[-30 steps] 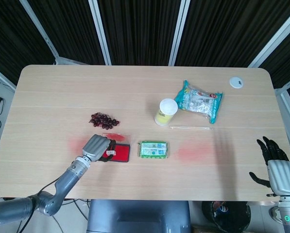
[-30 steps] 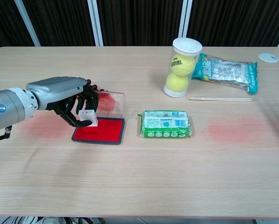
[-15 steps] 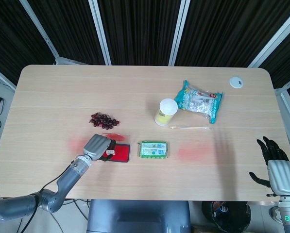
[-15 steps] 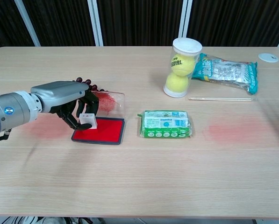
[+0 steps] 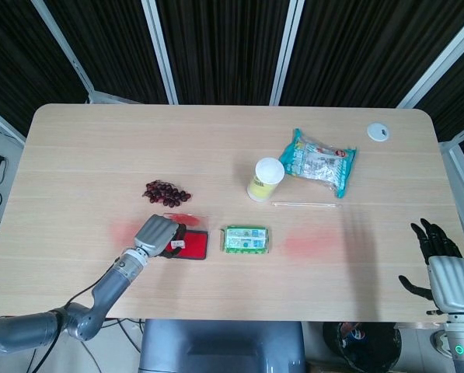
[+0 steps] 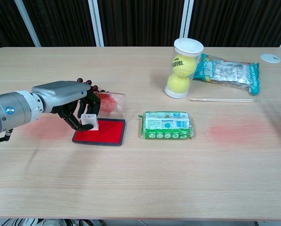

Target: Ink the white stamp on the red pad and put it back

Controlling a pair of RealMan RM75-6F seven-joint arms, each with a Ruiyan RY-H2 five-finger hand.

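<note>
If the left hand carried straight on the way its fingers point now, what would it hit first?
Apart from the white stamp it grips on the red ink pad, the left hand points toward the robot's right; the pad's raised clear lid is nearest, then probably the green packet. Depth is uncertain.

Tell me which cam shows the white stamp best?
Chest view: the white stamp faces the camera, resting on the red pad in the left hand. The head view shows only a small white speck beside that hand.
</note>
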